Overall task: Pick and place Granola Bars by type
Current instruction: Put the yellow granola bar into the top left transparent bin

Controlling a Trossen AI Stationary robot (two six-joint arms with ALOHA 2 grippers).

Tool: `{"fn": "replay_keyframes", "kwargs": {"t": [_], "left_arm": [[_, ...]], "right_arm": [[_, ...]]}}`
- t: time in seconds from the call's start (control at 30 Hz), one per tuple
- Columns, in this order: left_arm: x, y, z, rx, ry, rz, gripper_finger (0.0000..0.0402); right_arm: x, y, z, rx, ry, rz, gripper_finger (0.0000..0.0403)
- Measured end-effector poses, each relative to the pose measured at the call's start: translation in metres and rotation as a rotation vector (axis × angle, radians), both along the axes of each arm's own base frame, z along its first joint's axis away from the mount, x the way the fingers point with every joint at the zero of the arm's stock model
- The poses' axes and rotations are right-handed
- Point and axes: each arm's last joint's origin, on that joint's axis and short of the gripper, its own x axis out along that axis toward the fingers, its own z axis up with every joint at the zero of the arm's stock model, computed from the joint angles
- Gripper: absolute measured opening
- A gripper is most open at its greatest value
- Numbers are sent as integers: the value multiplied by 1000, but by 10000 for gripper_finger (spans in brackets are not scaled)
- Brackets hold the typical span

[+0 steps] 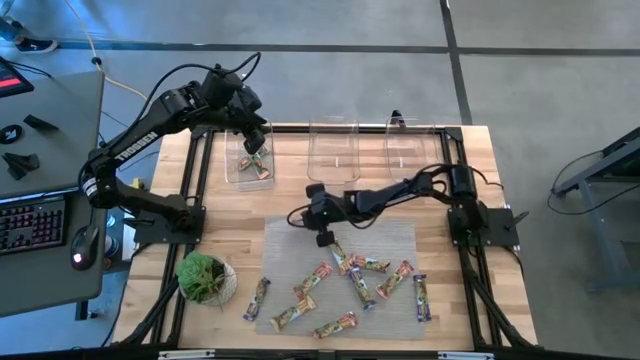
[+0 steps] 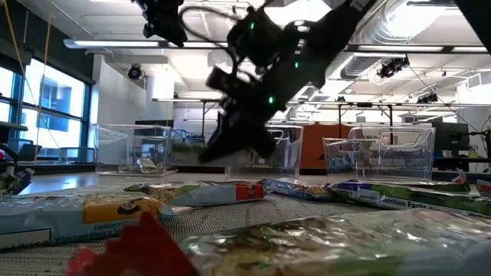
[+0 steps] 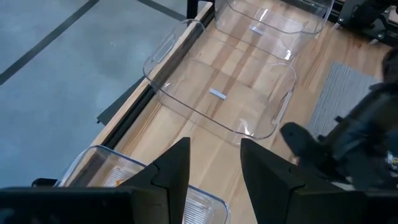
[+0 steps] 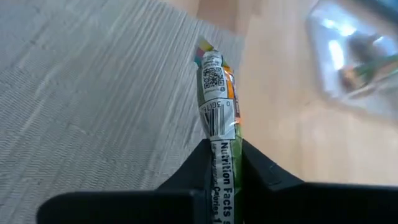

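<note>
The right gripper [image 4: 224, 163] was clamped tight on one slim granola bar [image 4: 217, 99] in a green, yellow and orange wrapper, its white nutrition panel pinched between the dark fingers, held up off the grey woven mat [image 1: 290, 245] near the mat's far-left corner. So the step in hand, by my reading, was the carry: bar lifted, not yet dropped.

Over at the leftmost clear plastic bin [image 1: 232, 170], the left gripper [image 3: 214, 163] hovered with its fingers parted and nothing between them. That bin already held a few green-and-yellow bars [image 1: 254, 165]; the middle clear bin [image 1: 333, 150] and the right clear bin [image 1: 412, 145] looked bare.

The remaining wrapped bars [image 1: 350, 285] lay scattered on the mat, well apart from the bins. Next, the right arm probably needed to reach the bin matching its wrapper, likely the left one, and let go above it.
</note>
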Motion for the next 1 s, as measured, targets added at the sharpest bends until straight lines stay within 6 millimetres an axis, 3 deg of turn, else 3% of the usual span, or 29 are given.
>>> {"fn": "replay_keyframes", "kwargs": {"t": [0.13, 0.27, 0.43, 0.57, 0.63, 0.77, 1.0], "left_arm": [[0, 0, 0, 1, 0, 1, 135], [0, 0, 0, 4, 2, 5, 135], [1, 1, 1, 19, -5, 13, 135], [3, 2, 4, 42, -35, 15, 135], [4, 3, 6, 61, -59, 17, 135], [3, 5, 14, 133, -109, 54, 135], [-4, 6, 20, 256, -70, 176, 135]], "right_arm": [[1, 5, 22, -22, -81, 14, 45], [8, 1, 47, -47, -280, 11, 33], [18, -32, 78, 55, -535, -35, 24], [35, -55, 112, 103, -618, -63, 29], [48, -61, 119, 83, -583, -50, 27], [77, -69, 110, 31, -473, -48, 24], [127, -95, 93, -16, -463, -90, 26]]}}
